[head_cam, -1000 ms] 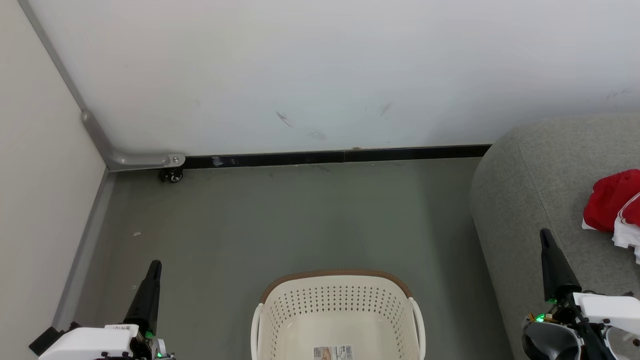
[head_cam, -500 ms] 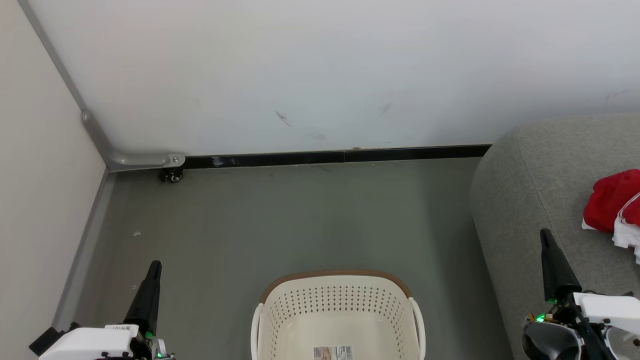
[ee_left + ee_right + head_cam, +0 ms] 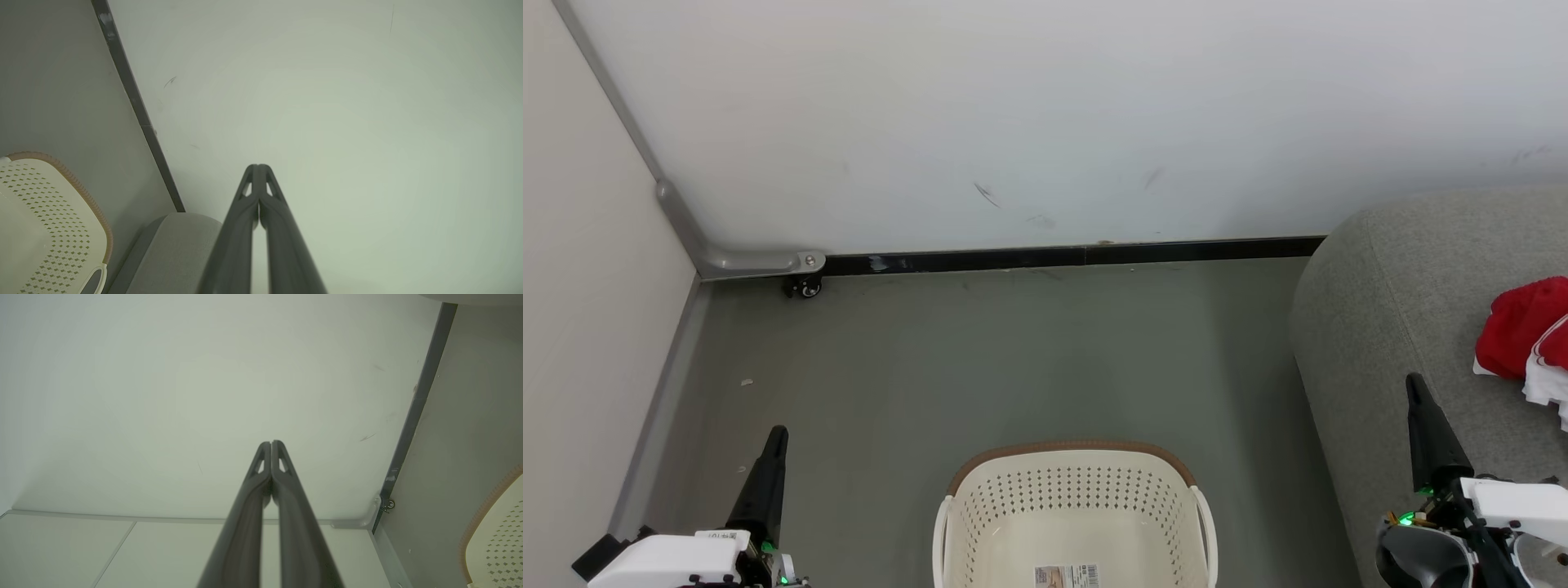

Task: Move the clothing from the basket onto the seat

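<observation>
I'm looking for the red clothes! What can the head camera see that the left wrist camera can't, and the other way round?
In the head view, not the left wrist view: the red clothing lying on the seat, the label on the bottom of the basket, and the shut right gripper. In the left wrist view, not the head view: the line where the two fingers of the left gripper press together. Both: basket, seat, wall.

Black baseboard [image 3: 1078, 255] as landmark. Above it: white wall [image 3: 1045, 114], few dark scuffs [image 3: 986, 193]. Below it: grey-green floor [image 3: 980, 359], flat even light. At its left end: grey metal bracket [image 3: 752, 263], small caster [image 3: 805, 287], cream side wall [image 3: 580, 327].
</observation>
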